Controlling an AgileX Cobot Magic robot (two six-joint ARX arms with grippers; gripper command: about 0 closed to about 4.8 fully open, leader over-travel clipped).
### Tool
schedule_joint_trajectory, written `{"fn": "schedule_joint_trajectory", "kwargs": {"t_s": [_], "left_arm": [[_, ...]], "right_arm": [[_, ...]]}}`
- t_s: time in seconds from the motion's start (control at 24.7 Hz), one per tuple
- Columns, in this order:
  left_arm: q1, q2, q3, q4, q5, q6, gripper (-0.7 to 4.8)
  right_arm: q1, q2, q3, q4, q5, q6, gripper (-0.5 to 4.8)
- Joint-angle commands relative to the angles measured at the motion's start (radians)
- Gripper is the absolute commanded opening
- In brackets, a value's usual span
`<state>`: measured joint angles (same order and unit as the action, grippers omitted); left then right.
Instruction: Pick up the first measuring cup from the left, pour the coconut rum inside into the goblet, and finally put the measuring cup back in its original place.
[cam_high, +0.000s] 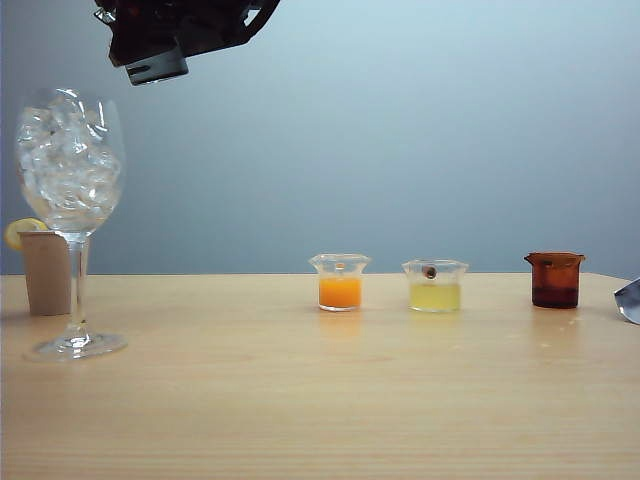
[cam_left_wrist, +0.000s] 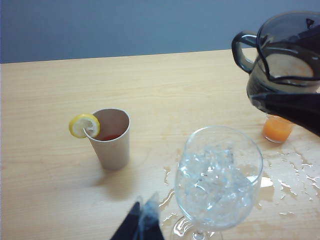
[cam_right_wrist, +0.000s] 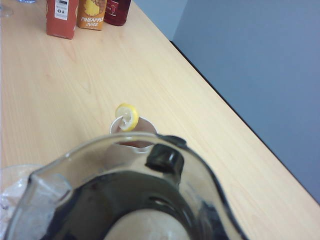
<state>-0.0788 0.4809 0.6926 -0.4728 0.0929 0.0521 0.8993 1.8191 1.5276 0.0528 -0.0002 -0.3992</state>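
The light is soft and even, and the wooden table (cam_high: 300, 400) looks bright. The grey-blue wall (cam_high: 420, 130) gets a little lighter away from the goblet (cam_high: 70, 200). The ice in the goblet shines white. Small pale reflections lie on the table under the orange cup (cam_high: 340, 282) and the yellow cup (cam_high: 435, 286).

In the left wrist view the paper cup (cam_left_wrist: 112, 140) throws a soft shadow, and wet spots (cam_left_wrist: 295, 175) beside the goblet glint.

In the right wrist view the measuring cup (cam_right_wrist: 130, 195) is very close, blurry and dark. The juice boxes (cam_right_wrist: 75, 15) far behind it look sharper.
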Motion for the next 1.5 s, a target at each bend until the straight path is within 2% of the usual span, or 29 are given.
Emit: {"fn": "schedule_joint_trajectory", "kwargs": {"t_s": [0.04, 0.57, 1.5], "left_arm": [[0.002, -0.001, 0.003, 0.007, -0.002, 0.000, -0.04], [0.002, -0.001, 0.003, 0.007, -0.002, 0.000, -0.04], [0.002, -0.001, 0.003, 0.007, -0.002, 0.000, -0.04]], "right_arm": [[0.001, -0.006, 0.010, 0.025, -0.003, -0.055, 0.84], [-0.012, -0.006, 0.010, 0.027, 0.000, -0.060, 0.84], [-0.005, -0.004, 0.013, 0.033, -0.003, -0.316, 0.84]]}}
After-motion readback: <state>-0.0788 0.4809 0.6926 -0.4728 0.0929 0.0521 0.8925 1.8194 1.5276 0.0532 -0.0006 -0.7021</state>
